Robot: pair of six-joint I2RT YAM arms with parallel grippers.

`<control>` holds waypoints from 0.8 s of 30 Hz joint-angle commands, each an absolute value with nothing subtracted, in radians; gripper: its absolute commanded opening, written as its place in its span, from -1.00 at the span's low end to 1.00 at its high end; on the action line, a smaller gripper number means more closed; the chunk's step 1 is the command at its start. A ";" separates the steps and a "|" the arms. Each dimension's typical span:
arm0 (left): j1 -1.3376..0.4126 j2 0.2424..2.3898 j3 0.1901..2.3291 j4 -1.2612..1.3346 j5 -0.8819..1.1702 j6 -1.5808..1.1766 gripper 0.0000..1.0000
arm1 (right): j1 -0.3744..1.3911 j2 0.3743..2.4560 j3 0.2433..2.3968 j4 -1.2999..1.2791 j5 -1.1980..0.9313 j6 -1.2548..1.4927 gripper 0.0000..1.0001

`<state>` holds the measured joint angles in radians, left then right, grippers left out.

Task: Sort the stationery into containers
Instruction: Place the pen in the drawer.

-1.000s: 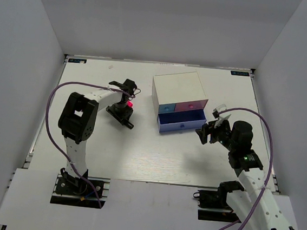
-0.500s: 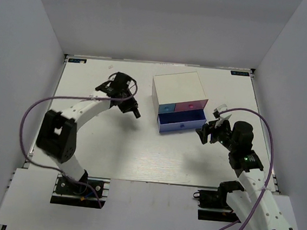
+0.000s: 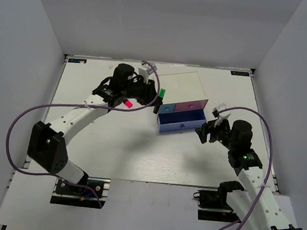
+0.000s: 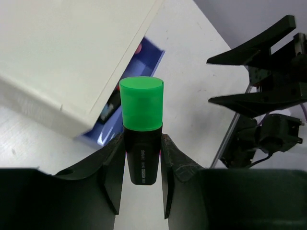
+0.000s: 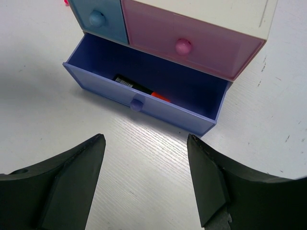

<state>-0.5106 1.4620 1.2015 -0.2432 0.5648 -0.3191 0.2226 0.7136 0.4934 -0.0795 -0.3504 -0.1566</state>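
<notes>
My left gripper [image 3: 156, 100] is shut on a black highlighter with a green cap [image 3: 159, 98], held in the air beside the left front corner of the white-topped box [image 3: 179, 86]. In the left wrist view the green highlighter [image 4: 141, 129] stands cap-up between my fingers [image 4: 111, 165], with the open blue-purple drawer [image 4: 125, 117] in the background. That lower drawer [image 5: 144, 103] is pulled out and holds an orange-capped highlighter [image 5: 141, 90]. The pink front [image 5: 187, 44] and the light-blue front [image 5: 98, 19] are closed. A pink-capped highlighter [image 3: 127, 104] lies on the table left of the box. My right gripper [image 5: 145, 140] is open and empty, in front of the drawer. The grey block and the pink gadget are out of view.
The white table [image 3: 139, 151] is walled by grey panels at the back and both sides. My right arm [image 4: 261, 96] shows in the left wrist view, right of the box. The left arm's purple cable [image 3: 34, 114] loops over the left side.
My left arm has swung right from the left-middle of the table to the box, carrying the green highlighter. The pink highlighter stays on the table. The right arm has not moved.
</notes>
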 commanded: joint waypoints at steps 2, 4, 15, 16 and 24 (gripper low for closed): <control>-0.569 1.531 1.383 -0.308 0.611 -0.100 -0.77 | 0.216 0.710 0.517 -0.051 -0.357 -0.152 0.49; -0.588 1.580 1.435 -0.334 0.562 -0.046 -0.77 | 0.216 0.704 0.520 -0.055 -0.351 -0.152 0.49; -0.707 1.733 1.479 -0.299 0.413 0.040 -0.63 | 0.215 0.664 0.515 -0.072 -0.321 -0.146 0.49; -0.707 1.744 1.479 -0.299 0.402 0.051 -0.63 | 0.221 0.666 0.515 -0.074 -0.319 -0.147 0.49; -0.767 1.822 1.523 -0.327 0.250 0.101 -0.28 | 0.218 0.658 0.511 -0.069 -0.311 -0.140 0.49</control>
<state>-0.7578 1.8408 1.4818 -0.3229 0.3336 0.0635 0.2218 0.6731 0.4934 -0.0807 -0.3283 -0.1547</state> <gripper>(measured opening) 0.415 0.747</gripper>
